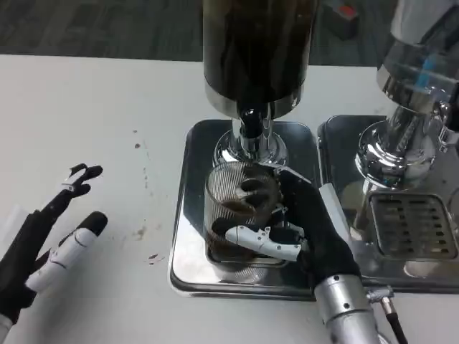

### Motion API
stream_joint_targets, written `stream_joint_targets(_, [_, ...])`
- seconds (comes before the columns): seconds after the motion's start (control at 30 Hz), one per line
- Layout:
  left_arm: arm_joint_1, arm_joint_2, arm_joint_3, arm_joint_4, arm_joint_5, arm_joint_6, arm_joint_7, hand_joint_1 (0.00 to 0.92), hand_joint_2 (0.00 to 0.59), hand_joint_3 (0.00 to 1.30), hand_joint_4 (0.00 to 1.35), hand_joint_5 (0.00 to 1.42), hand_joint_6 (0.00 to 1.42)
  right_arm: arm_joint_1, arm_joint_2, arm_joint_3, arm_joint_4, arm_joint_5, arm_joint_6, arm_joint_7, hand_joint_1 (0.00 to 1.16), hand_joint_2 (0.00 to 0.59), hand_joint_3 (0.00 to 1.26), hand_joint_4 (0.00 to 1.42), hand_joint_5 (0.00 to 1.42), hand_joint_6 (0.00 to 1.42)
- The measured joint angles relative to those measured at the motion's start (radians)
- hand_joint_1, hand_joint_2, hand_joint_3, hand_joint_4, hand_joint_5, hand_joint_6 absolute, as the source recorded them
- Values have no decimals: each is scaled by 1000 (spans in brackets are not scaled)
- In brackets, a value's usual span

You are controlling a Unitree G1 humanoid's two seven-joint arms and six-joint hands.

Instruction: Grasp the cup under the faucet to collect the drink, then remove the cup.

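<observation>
A clear ribbed cup (233, 204) stands on the steel drip tray (188, 215) directly below the black faucet (250, 123) of the dark drink dispenser (254, 50). Dark liquid shows in the cup's lower part. My right hand (301, 229) wraps around the cup from the right, with fingers (262, 242) across its front and others behind it. My left hand (46, 244) hovers above the white table at the lower left, fingers spread, holding nothing.
A second dispenser (409, 93) with its own steel tray and slotted grate (412, 226) stands to the right, close to my right forearm. Small brown stains (140, 231) dot the table left of the tray.
</observation>
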Motion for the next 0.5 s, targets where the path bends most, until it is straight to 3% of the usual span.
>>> stream_joint_targets(0.27, [-11,0,-8,13,7,0,0,0,165,147,0,121,0,31,-14,5,-125,-53,51,1,1079,210,461,537,654,841])
stream_joint_targets(0.5, [-30,0,-24,22,20,-3,6,0,167,147,0,121,0,62,-38,8,-175,-93,93,5,1059,219,447,530,619,849])
